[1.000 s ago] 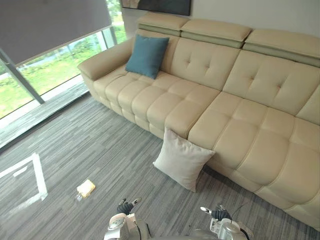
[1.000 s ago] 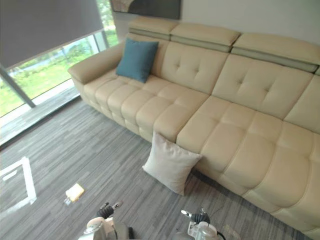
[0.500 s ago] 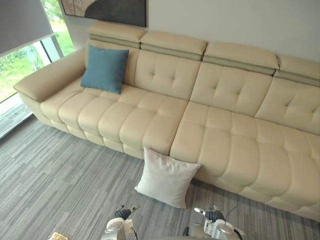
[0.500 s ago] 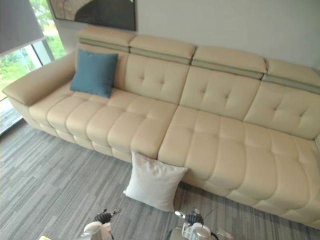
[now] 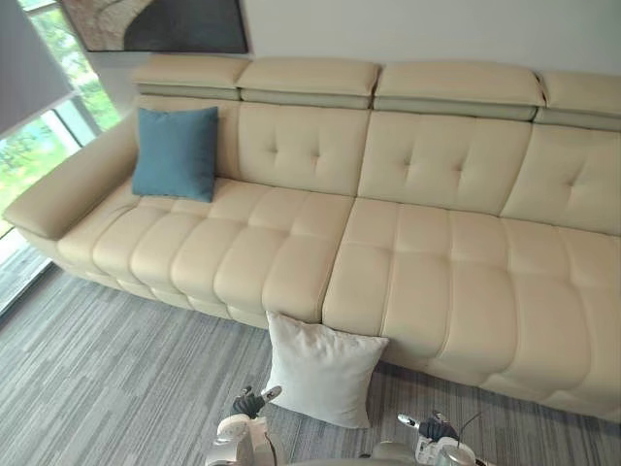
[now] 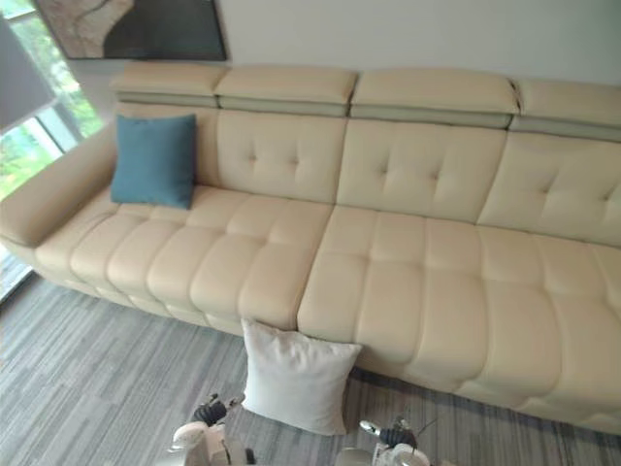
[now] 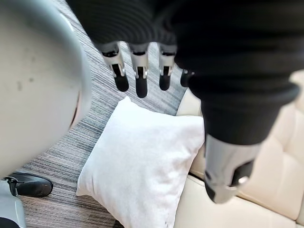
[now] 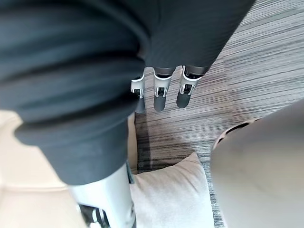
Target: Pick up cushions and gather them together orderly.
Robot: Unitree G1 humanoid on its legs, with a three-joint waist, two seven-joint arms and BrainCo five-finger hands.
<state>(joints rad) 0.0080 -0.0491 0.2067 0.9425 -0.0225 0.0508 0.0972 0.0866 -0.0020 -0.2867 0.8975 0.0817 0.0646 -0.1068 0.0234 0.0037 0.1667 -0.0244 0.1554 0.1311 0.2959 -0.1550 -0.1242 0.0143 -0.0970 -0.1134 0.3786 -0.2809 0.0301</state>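
Cushions lie well apart: the white cushion (image 5: 320, 369) stands on the grey carpet floor (image 5: 97, 369), leaning against the front of the cream sofa (image 5: 427, 252). The blue cushion (image 5: 175, 153) sits upright against the backrest at the sofa's left end, near the window (image 5: 39, 126). The left hand (image 7: 137, 76) and right hand (image 8: 160, 92) hang just short of the white cushion, fingers straight, holding nothing. The camera has swung since earlier; both cushions keep their places.
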